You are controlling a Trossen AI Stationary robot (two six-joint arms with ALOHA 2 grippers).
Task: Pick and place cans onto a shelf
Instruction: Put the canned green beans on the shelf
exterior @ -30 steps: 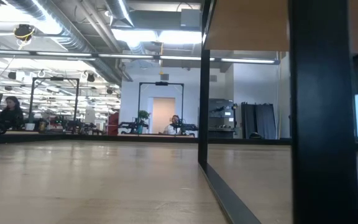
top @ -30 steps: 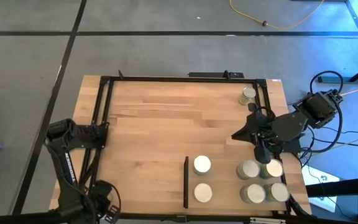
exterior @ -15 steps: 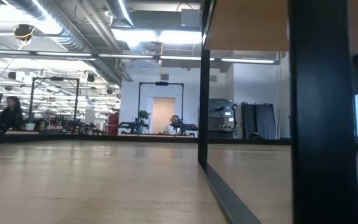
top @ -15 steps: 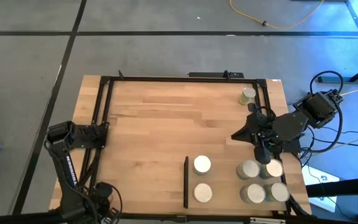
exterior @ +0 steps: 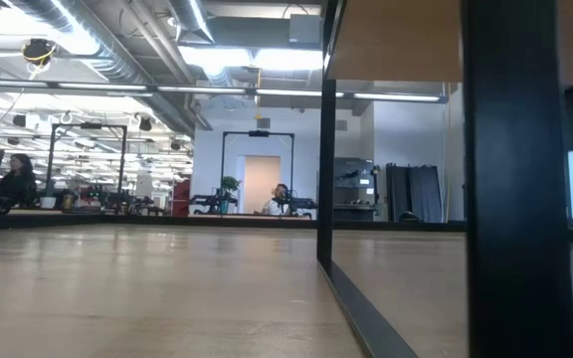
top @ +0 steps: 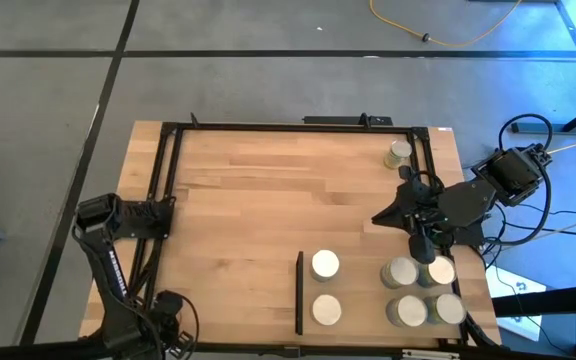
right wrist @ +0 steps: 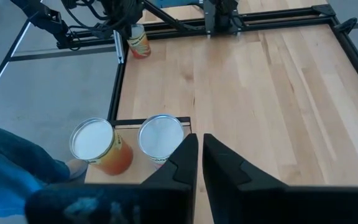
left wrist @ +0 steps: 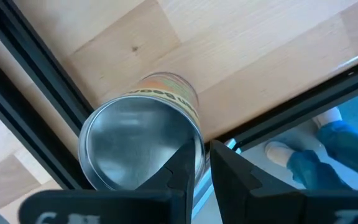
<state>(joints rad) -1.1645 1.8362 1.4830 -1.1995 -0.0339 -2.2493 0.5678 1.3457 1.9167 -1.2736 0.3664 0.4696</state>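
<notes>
Several cans stand upright on the light-wood shelf (top: 363, 290) at the table's near right, behind its black bar (top: 299, 292): two (top: 325, 264) by the bar and a cluster (top: 401, 272) farther right. One can (top: 400, 152) stands at the far right corner. My left gripper (left wrist: 207, 163) is slightly open at the table's left edge, beside an orange-labelled can (left wrist: 143, 134) that also shows in the right wrist view (right wrist: 138, 42). I cannot tell whether it touches that can. My right gripper (top: 423, 243) is shut above the cluster's far side.
A black frame (top: 168, 170) runs around the tabletop, and the left can stands just inside its left rail (left wrist: 36, 93). The middle of the table (top: 268, 200) is bare wood. A black post (exterior: 515, 179) fills the low view's right. People sit in the room beyond.
</notes>
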